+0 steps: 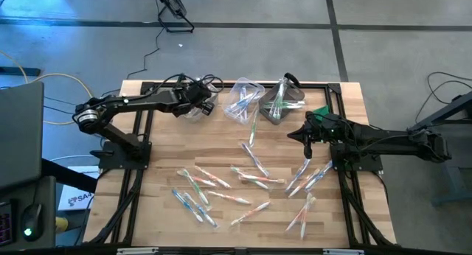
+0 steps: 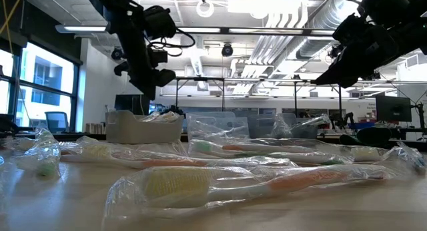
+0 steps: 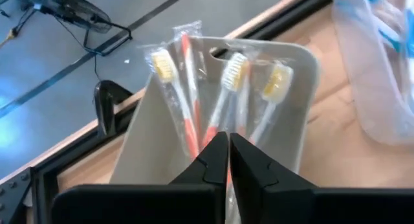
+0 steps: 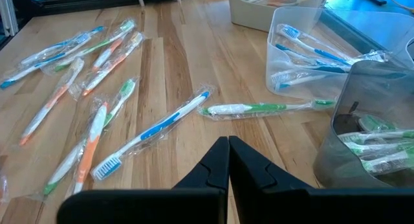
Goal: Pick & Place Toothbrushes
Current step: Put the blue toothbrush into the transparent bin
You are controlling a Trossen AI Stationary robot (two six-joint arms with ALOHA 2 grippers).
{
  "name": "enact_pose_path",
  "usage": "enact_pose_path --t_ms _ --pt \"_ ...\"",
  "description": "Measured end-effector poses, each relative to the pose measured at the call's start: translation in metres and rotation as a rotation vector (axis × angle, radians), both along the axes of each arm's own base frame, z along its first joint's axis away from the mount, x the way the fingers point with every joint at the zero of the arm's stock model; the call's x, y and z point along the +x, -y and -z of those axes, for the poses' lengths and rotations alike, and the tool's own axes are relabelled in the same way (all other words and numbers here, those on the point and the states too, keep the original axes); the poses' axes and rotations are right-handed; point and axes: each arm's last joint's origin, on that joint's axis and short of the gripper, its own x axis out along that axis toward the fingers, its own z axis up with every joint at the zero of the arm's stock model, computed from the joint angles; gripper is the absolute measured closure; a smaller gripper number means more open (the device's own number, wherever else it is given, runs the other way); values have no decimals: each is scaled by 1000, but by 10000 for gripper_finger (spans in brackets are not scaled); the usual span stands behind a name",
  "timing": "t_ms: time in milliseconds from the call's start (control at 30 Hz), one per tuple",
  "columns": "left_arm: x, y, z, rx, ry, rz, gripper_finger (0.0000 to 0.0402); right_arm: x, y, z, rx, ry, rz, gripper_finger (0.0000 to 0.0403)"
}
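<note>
The left gripper hung over the pale opaque plastic bin at the far left of the light wooden table, its jaws pressed together with nothing between them. That bin already held several orange-handled toothbrushes in clear wrappers. The right gripper was poised above the right side of the table, near the far edge, jaws likewise closed and empty. Just ahead of it lay a green-handled wrapped toothbrush and a blue-handled wrapped toothbrush. Beside them stood a clear plastic bin holding blue brushes and a smoky grey plastic bin holding green brushes. Many wrapped brushes remained scattered across the near half of the table.

Risks, as judged: the slick wrappers could slip from a pinch. Overlapping brushes could be lifted two at a time. A brush dropped against a bin rim might tip out. A colour could go to the wrong bin.
</note>
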Motion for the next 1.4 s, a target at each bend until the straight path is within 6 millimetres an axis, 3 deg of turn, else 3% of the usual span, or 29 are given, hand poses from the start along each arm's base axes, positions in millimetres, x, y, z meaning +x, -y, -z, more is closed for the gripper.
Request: enact_pose_path --t_ms 367,967,1167,1400 --pt "17 36 -1 -3 30 122 401 0 0 0 0 -1 0 401" --pt "51 133 -13 -41 241 535 401 0 0 0 1 -3 0 401" --pt "53 149 -15 -48 280 587 401 0 0 0 1 -3 0 401" --pt "53 148 -14 -60 271 592 401 0 0 0 1 -4 0 401"
